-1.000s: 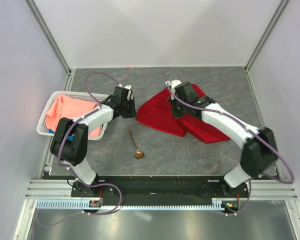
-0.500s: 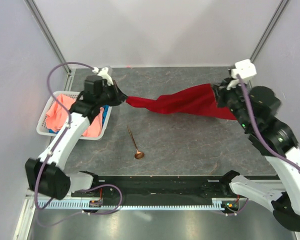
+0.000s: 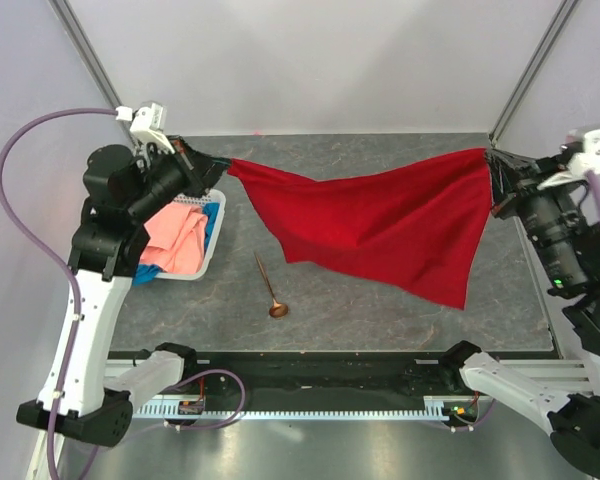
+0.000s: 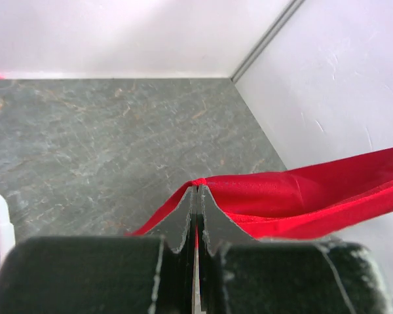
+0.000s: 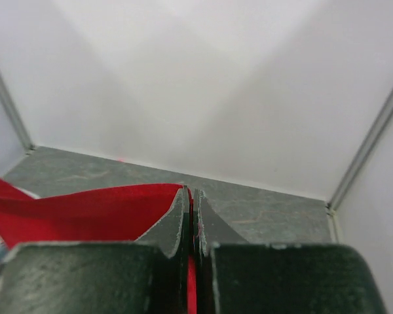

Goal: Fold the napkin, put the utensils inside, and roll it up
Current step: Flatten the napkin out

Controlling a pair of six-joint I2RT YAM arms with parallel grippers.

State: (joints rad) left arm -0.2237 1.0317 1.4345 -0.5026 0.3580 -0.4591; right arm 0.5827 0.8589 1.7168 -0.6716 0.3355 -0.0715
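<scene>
Across the middle of the frame, the napkin (image 3: 380, 225) hangs spread above the worktop (image 3: 360, 312), its upper corners clenched by the left tool (image 3: 216, 164) and right tool (image 3: 495, 175). At lower centre the spoon (image 3: 270, 286) lies bare. Folding, filling and rolling seem not yet done.

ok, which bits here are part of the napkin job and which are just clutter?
Job:
- napkin, red, held up and stretched between two corners
- left hand and right hand, each shut on a corner
- spoon, lying on the table

Clutter:
- basket, white, at the left
- pink cloth and blue cloth in it
</scene>
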